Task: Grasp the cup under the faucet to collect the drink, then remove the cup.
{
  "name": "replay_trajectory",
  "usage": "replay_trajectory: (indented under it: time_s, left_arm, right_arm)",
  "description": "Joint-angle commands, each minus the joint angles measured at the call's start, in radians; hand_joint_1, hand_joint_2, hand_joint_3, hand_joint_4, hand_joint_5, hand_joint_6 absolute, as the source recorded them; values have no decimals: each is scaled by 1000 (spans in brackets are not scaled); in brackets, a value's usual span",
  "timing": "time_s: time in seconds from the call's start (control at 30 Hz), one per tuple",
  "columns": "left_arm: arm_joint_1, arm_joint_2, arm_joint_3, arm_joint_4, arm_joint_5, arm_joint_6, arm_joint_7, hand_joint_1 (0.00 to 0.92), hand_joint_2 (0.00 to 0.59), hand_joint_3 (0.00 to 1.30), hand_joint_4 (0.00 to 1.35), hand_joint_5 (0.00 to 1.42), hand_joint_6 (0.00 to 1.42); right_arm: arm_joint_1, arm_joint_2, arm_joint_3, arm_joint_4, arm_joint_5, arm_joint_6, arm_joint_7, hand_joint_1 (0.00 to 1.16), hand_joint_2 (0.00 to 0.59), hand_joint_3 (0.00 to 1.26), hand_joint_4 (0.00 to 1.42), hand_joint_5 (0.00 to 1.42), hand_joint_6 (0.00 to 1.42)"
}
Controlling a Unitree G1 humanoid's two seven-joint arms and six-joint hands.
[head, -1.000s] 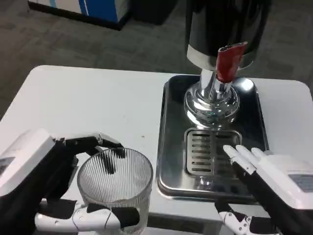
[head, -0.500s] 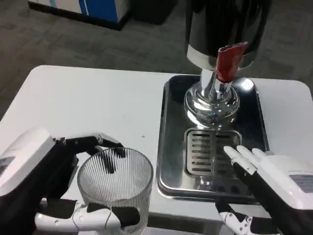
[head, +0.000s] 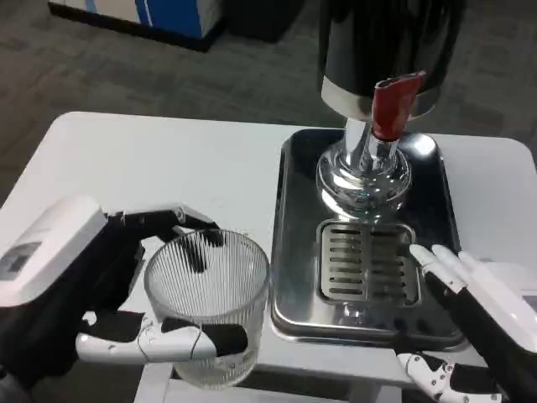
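Nearest my camera, at the front edge of the white desk (head: 151,168), I see the left robot hand (head: 109,294) grasping the cup (head: 208,306). It is a clear ribbed glass, upright, and looks empty. Dark fingers (head: 180,222) reach around its far side at the rim, while a white and black finger (head: 159,340) crosses its near side lower down, so the glass is clasped between them. The cup is held up over the desk's near edge, just left of the metal tray (head: 294,243) and not under the faucet.

On the right, the right robot hand (head: 474,323) hangs over the tray's near right corner. Its white fingers (head: 445,262) are stretched out and apart, pointing toward the slotted drip grate (head: 365,260), and it holds nothing; another finger shows lower down, past the desk's edge.

Farther in, the grate lies in the middle of the tray, its slots running across in two columns. Behind it stands the shiny round base (head: 362,180) of the drink dispenser (head: 386,46), whose dark, chrome-banded body rises out of the top of my view. Its red faucet lever (head: 390,105) juts out from the front of the body, above the base and grate. Beyond the desk I see grey carpeted floor (head: 126,75) and a blue and white cabinet (head: 143,13) at the top left.
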Motion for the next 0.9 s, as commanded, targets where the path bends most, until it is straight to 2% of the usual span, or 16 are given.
replay_trajectory:
  time_s: [0.03, 0.23, 0.33, 0.43, 0.77, 0.9]
  left_arm:
    - [-122, 7, -56, 100, 55, 5, 40, 417, 91, 958, 1176, 1388, 1424]
    - [-233, -5, -117, 238, 115, -37, 96, 417, 91, 958, 1176, 1388, 1424]
    - [-335, -34, -164, 347, 165, -90, 184, 417, 91, 958, 1176, 1388, 1424]
    - [-382, -48, -196, 410, 200, -133, 251, 417, 91, 958, 1176, 1388, 1424]
    - [-524, -70, -320, 604, 269, -150, 292, 410, 94, 958, 1163, 1388, 1424]
    - [-562, -92, -356, 659, 290, -166, 324, 408, 95, 958, 1163, 1388, 1424]
  right_arm:
    - [-3, 0, -22, -10, 18, 10, -6, 477, 479, 34, 0, 0, 1]
    - [-2, -2, -52, -14, 42, 24, -12, 477, 476, 40, 0, 0, 2]
    - [0, -8, -72, -19, 55, 32, -12, 477, 475, 42, 0, 0, 2]
    - [0, -11, -91, -24, 67, 37, -12, 477, 475, 43, 0, 0, 2]
    - [19, -14, -155, -48, 121, 56, -34, 466, 484, 45, 0, 0, 16]
    - [29, -18, -184, -51, 148, 56, -50, 463, 484, 49, 0, 0, 17]
